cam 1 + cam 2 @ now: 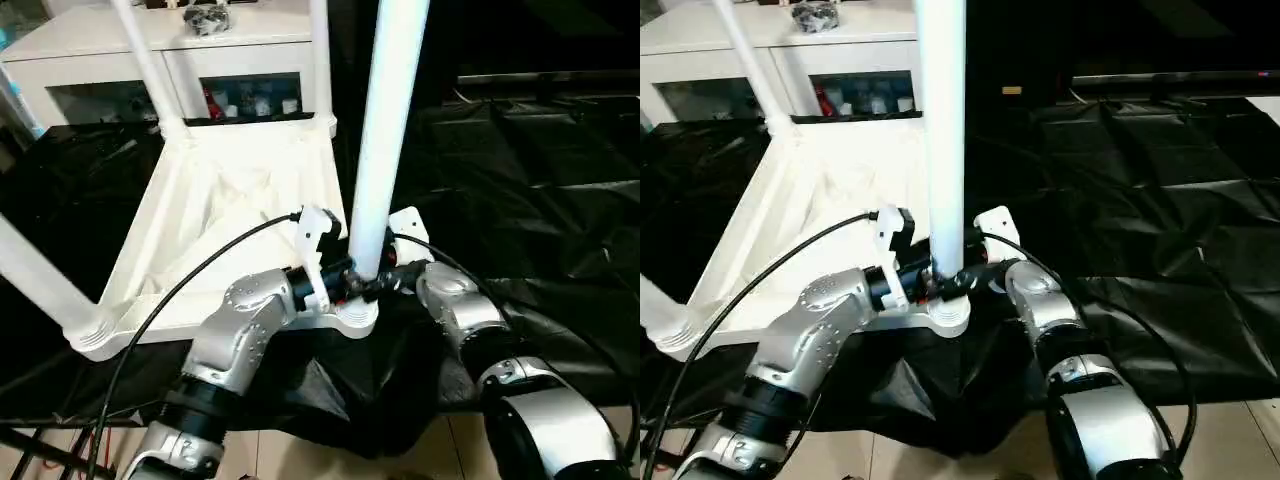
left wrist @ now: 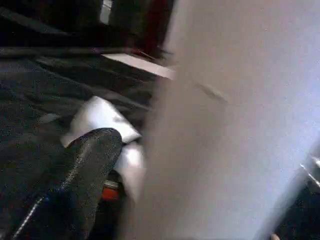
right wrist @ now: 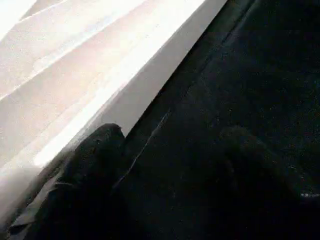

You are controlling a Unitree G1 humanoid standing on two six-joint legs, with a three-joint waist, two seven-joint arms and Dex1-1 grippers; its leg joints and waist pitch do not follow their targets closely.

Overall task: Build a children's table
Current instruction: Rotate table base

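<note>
The children's table top (image 1: 220, 200) lies ribbed side up on the black-draped work table (image 1: 530, 180). Legs rise from its far left corner (image 1: 150, 65), its far right corner (image 1: 320, 60) and its near left corner (image 1: 35, 275). A fourth leg (image 1: 385, 130) stands upright in the near right socket (image 1: 355, 315). My left gripper (image 1: 347, 280) is shut on this leg just above the socket; the leg (image 2: 235, 125) looms beside one black finger (image 2: 85, 170). My right gripper (image 1: 392, 274) sits against the leg's other side, its fingers (image 3: 90, 165) apart over black cloth beside the top's rim (image 3: 150, 85).
A white glass-door cabinet (image 1: 150, 40) stands behind the work table. The near right socket sits at the work table's front edge, with tiled floor (image 1: 300, 455) below. Black cables (image 1: 190, 275) run along both forearms.
</note>
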